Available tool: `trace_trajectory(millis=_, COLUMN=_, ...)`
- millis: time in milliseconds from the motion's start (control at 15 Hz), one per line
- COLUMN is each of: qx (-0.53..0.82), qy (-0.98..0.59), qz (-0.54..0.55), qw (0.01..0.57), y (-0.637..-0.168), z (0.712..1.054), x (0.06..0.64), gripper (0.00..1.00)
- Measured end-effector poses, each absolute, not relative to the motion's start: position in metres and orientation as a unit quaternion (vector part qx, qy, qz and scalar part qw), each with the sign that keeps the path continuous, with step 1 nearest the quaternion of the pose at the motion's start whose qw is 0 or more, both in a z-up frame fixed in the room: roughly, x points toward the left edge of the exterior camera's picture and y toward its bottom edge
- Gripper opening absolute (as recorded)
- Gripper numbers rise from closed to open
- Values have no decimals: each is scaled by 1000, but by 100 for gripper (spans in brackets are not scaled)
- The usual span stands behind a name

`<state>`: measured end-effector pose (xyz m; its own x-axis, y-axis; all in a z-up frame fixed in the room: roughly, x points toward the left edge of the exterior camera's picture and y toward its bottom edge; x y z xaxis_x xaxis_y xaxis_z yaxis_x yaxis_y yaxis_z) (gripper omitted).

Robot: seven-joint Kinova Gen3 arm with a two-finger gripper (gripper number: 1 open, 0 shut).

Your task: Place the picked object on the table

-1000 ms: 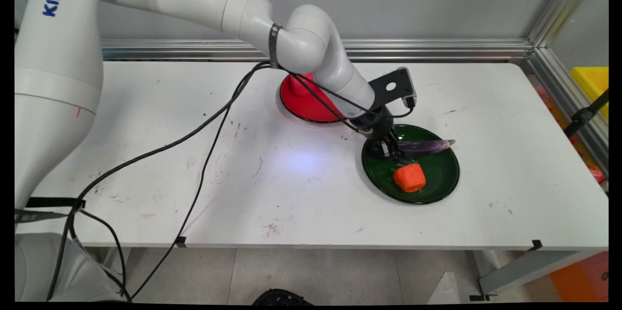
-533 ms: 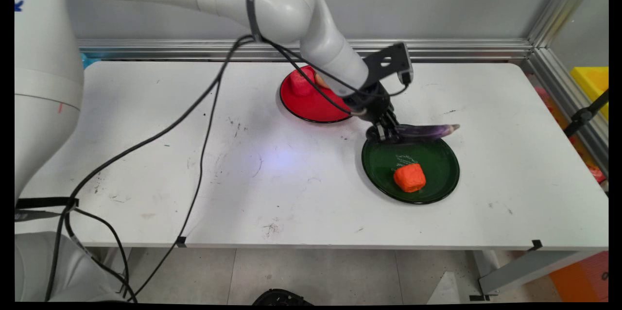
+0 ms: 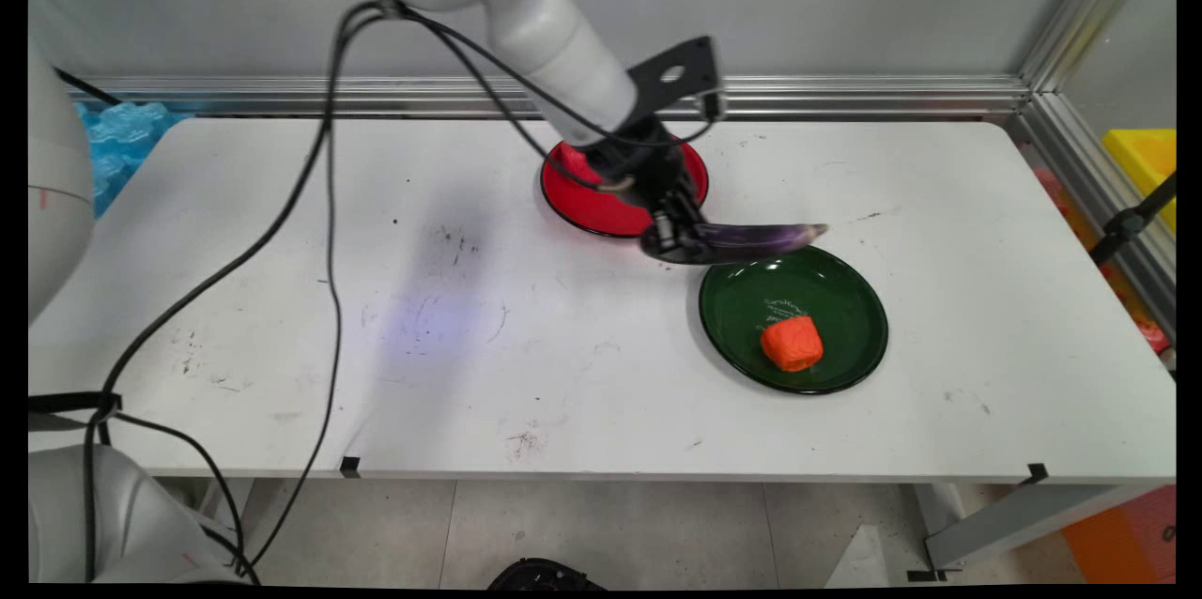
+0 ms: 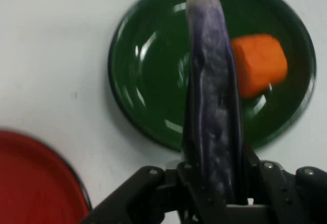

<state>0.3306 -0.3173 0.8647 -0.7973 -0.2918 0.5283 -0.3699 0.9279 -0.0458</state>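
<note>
Green plate and red plate: glossy, smooth. Eggplant: waxy sheen. White desk: matt, scuffed.

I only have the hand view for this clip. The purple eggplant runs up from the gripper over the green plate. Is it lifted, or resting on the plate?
Observer: Lifted. In the main view the eggplant hangs in the gripper, clear of the green plate.
Operator: Is it level or tipped?
Observer: Roughly level; its thin tip points toward the table's right end.
Operator: I see only a corner of a red plate. Anything on it?
Observer: The arm covers much of the red plate; a red item shows at its far left.
Operator: And the orange piece?
Observer: The orange piece sits on the green plate's near half.
</note>
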Motion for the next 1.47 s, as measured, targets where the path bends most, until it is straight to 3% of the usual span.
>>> trace_trajectory(millis=733, qx=201, qy=-957, qz=45, qw=205, y=-259, z=871, x=429, gripper=0)
trace_trajectory(millis=1467, qx=191, qy=-959, qz=45, qw=206, y=-265, z=803, x=436, gripper=0)
